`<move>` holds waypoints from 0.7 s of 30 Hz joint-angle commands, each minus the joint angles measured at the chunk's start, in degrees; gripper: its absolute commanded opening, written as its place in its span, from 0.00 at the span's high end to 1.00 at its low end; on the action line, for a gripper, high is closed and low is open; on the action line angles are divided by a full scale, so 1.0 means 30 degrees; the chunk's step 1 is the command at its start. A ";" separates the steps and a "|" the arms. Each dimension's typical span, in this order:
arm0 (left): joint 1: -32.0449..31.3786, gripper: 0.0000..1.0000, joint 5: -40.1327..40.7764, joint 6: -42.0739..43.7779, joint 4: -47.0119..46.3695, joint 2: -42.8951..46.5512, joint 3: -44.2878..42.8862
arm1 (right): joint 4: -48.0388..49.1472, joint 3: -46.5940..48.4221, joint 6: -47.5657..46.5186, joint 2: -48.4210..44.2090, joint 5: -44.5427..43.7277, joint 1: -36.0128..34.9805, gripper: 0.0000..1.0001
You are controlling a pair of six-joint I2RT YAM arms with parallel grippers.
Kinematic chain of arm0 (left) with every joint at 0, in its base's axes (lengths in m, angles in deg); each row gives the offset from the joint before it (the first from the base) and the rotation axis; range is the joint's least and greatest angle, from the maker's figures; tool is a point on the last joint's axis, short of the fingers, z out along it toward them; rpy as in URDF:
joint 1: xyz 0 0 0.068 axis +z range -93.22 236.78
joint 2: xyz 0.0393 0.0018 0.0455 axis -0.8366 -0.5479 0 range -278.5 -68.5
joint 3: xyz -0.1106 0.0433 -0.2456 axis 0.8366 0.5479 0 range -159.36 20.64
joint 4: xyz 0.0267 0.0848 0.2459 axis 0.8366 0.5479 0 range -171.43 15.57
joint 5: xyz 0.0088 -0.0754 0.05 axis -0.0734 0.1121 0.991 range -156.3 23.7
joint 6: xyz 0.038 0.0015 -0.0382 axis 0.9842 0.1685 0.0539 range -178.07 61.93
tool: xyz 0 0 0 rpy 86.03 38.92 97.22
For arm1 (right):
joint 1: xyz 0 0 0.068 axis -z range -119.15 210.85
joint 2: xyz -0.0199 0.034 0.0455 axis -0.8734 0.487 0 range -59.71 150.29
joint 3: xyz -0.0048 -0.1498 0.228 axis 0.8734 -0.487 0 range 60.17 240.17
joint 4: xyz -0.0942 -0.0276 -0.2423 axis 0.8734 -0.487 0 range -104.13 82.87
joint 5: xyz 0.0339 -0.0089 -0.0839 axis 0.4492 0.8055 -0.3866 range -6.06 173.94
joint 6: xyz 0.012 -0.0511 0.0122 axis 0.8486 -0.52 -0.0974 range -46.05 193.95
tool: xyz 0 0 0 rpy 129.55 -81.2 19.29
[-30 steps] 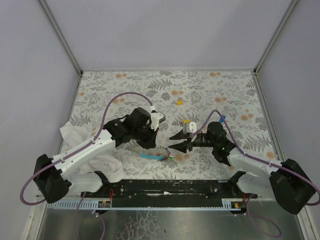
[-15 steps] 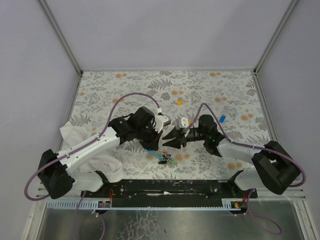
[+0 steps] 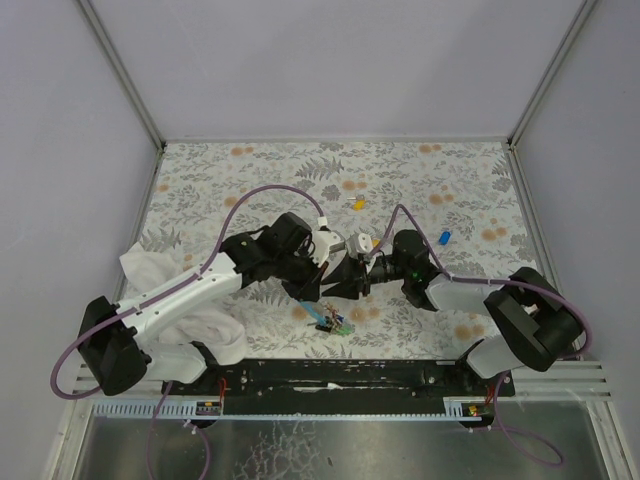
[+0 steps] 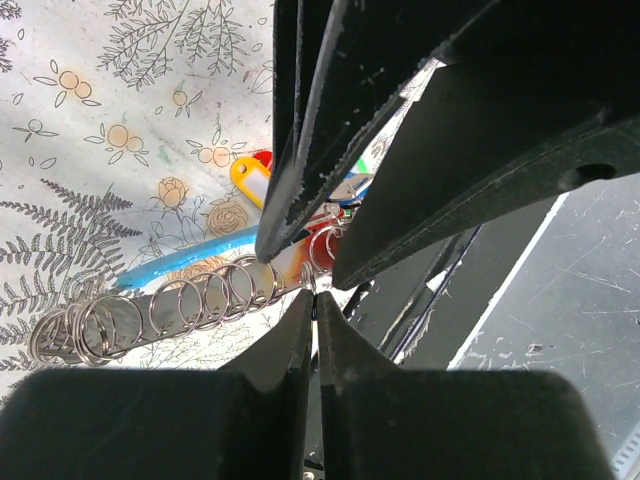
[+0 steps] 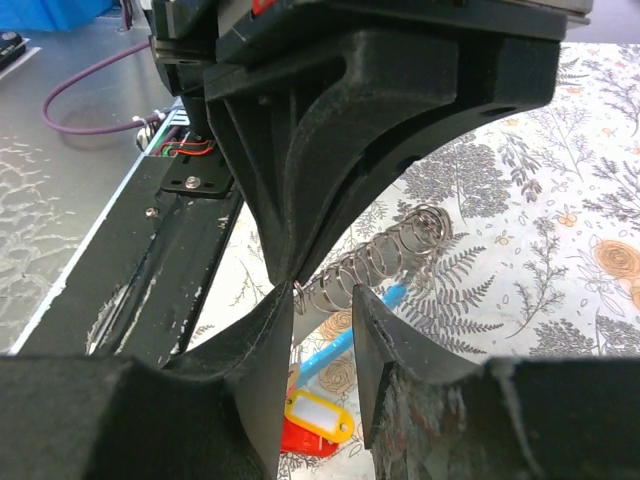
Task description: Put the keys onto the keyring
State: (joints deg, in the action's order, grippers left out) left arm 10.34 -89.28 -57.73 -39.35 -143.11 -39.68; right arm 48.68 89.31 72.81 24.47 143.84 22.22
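Observation:
My left gripper (image 3: pixel 318 285) (image 4: pixel 312 296) is shut, pinching one small metal ring at the end of the keyring (image 4: pixel 180 305). The keyring is a grey strap with a light-blue section (image 5: pixel 350 345), and several thin rings (image 5: pixel 385 255) are threaded along it. Its keys, with yellow (image 5: pixel 320 415) and red (image 5: pixel 312 442) heads, dangle in a bunch (image 3: pixel 331 322) just above the table. My right gripper (image 3: pixel 336 282) (image 5: pixel 325 300) meets the left one tip to tip. Its jaws stand apart with nothing clamped between them, one fingertip (image 5: pixel 283 305) right beside the pinched ring.
A loose yellow key (image 3: pixel 357 203) lies further back on the floral mat (image 3: pixel 250 165), and a loose blue key (image 3: pixel 443 238) lies to the right. A crumpled white cloth (image 3: pixel 150 270) sits under the left arm. The black base rail (image 3: pixel 330 375) runs along the near edge.
My right arm has swung left until its fingertips meet the left gripper, and its jaws have narrowed. The left gripper still holds the keyring, and the keys hang below.

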 commanded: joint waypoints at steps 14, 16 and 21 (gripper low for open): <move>-0.0076 1.00 -0.0547 0.0408 -0.1599 0.0142 -0.0054 | 0.4086 -0.1106 0.1065 0.0958 0.0514 -0.0248 0.64; -0.0094 1.00 -0.0747 0.0411 -0.1665 0.0117 -0.0050 | 0.4870 -0.1174 0.1486 0.1205 0.0555 -0.0270 0.64; -0.0101 1.00 -0.1016 0.0478 -0.1653 0.0130 -0.0051 | 0.6183 -0.1093 0.2070 0.1863 0.0572 -0.0332 0.65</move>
State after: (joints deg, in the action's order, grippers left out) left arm 10.30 -89.87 -57.12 -40.53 -143.50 -39.66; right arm 59.74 85.64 77.20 28.95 145.02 21.85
